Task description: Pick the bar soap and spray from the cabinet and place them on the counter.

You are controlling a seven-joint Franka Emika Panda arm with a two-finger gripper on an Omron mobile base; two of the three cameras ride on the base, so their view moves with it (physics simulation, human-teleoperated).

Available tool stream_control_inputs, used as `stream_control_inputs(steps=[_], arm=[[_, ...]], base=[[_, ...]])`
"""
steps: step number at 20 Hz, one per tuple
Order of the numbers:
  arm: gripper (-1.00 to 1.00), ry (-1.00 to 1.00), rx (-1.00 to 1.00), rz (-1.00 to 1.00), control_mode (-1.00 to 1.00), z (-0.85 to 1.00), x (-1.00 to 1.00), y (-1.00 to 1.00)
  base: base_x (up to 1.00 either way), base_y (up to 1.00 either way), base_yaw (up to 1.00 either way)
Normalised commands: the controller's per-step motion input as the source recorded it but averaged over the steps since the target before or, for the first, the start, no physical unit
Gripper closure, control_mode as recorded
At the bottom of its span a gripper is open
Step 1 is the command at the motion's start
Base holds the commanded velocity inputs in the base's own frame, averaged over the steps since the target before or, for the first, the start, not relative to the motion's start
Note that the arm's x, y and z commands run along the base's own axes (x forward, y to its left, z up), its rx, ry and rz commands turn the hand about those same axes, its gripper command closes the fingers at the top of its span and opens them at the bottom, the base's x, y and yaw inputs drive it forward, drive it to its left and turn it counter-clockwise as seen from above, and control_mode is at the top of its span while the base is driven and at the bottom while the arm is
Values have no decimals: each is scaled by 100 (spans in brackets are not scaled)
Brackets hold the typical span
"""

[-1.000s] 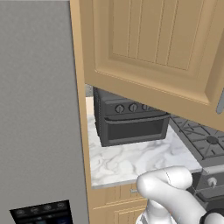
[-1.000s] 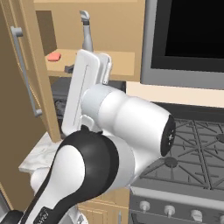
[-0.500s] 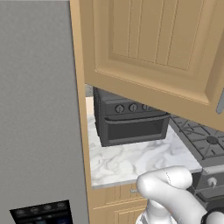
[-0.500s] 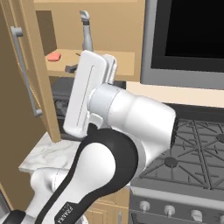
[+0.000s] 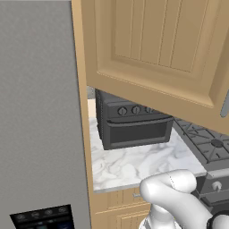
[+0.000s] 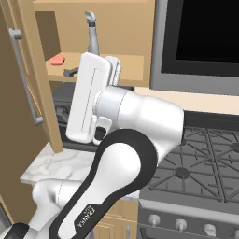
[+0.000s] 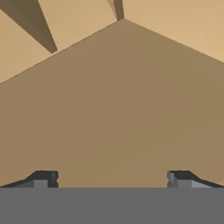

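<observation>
Rising from the lower left of the right base view, the white arm bends at a dark elbow and lifts its flat white hand upright in front of the open cabinet [image 6: 135, 63], its top reaching above the front edge of the shelf. The gripper [image 7: 111, 179] looks at plain tan wood inside the cabinet, its two dark fingertips [image 7: 43, 178] spread wide apart with nothing between them.

On the shelf in the right base view, the bar soap [image 6: 58, 60] lies as a small red-pink block near the left end. The spray [image 6: 92, 32], a grey bottle with a curved nozzle head, stands upright further right and towards the back, directly above the raised hand. Both sit apart from each other. The cabinet door [image 6: 18, 116] hangs swung out at the left with its long grey bar handle [image 6: 25, 77].

From the left base view the door's grooved face [image 5: 161, 53] blocks the shelf, so neither soap nor spray is visible there. That view gives instead the marble counter [image 5: 134, 163], with a dark toaster oven [image 5: 132, 123] standing on it at the back, a grey refrigerator [image 5: 40, 116] at the left, and the stove [image 5: 208, 143] at the right.
</observation>
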Motion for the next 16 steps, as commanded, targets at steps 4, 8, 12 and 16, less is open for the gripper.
stream_control_inputs(steps=[4, 8, 12, 16], arm=[[-100, 0, 0, 9, -100, 0, -5, 35], [-100, 0, 0, 7, -100, 0, -4, 48], [-100, -1, 0, 5, -100, 7, -18, 45], [-100, -6, 0, 1, -100, 12, -35, 41]], base=[[0, 0, 0], [0, 0, 0], [0, 0, 0], [0, 0, 0]])
